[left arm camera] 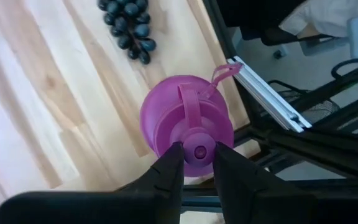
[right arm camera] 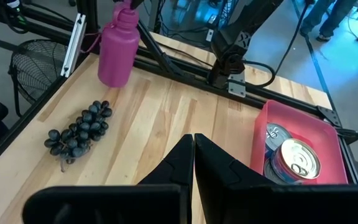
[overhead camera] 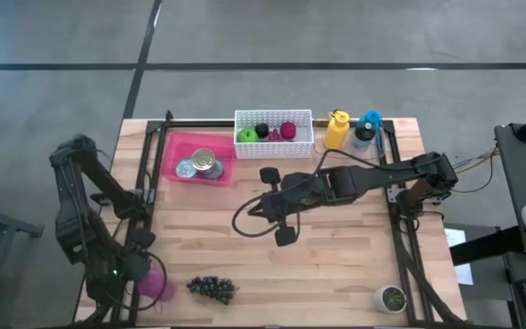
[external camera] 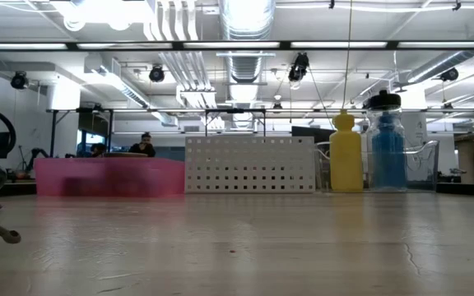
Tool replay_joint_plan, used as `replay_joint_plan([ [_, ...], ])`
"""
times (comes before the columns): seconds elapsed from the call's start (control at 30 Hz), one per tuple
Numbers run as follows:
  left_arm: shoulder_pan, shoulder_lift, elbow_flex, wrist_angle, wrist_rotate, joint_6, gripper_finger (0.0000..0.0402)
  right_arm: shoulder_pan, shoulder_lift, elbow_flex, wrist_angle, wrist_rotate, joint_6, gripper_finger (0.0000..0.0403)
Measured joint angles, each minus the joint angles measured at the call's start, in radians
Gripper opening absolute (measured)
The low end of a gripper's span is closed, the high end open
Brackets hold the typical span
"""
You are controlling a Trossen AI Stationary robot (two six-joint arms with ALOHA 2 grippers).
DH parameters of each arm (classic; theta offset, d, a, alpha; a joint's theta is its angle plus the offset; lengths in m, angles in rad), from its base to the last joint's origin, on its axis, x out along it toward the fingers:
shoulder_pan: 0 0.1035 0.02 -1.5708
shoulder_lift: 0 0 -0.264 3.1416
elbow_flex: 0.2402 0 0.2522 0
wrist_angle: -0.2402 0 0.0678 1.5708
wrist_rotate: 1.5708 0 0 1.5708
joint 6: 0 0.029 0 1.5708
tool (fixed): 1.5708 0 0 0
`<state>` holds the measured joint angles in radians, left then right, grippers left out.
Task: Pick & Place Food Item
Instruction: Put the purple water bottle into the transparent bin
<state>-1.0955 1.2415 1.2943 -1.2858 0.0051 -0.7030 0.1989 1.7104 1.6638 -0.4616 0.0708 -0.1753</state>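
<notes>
Grapes (overhead camera: 212, 289) are placed at the near edge beside a bottle (overhead camera: 156, 284), with a tray (overhead camera: 173, 151) of cans (overhead camera: 206, 164) left of a basket (overhead camera: 273, 146) at the far edge.

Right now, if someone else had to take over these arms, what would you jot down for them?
Left end effector: at the table's near left corner, fingers either side of the pink bottle cap; grip not confirmed.
Right end effector: mid-table, fingers together, holding nothing.
Grapes lie loose on the near edge, beside the pink bottle.
Pink tray holds cans; white basket holds small foods.
Done: no food is held.
Left: pick the food item and place it; the pictures don't say where.
</notes>
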Motion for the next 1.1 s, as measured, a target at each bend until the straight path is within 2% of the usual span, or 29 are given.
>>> replay_joint_plan([
  [0.13,0.021,-0.026,0.001,-0.012,-0.021,0.004,0.0078,0.0,-0.018,0.0,-0.013,0.0,0.002,0.0008],
  [0.3,0.099,-0.053,0.001,-0.012,-0.032,0.098,0.0078,0.0,-0.053,0.0,-0.044,0.0,0.026,0.0008],
  [0.7,0.477,-0.088,0.003,-0.014,-0.02,0.462,0.0078,0.002,-0.132,0.0,-0.166,0.0,0.053,0.0008],
  [0.83,0.61,-0.081,0.003,0.011,0.017,0.588,0.0078,0.002,-0.154,0.0,-0.218,0.0,0.077,0.0008],
  [0.97,0.716,-0.067,0.004,0.054,0.064,0.696,0.0078,0.003,-0.178,0.0,-0.246,0.0,0.088,0.0008],
  [1.1,0.794,-0.029,0.042,0.067,0.066,0.762,0.0078,0.004,-0.201,0.0,-0.269,0.0,0.089,0.0008],
])
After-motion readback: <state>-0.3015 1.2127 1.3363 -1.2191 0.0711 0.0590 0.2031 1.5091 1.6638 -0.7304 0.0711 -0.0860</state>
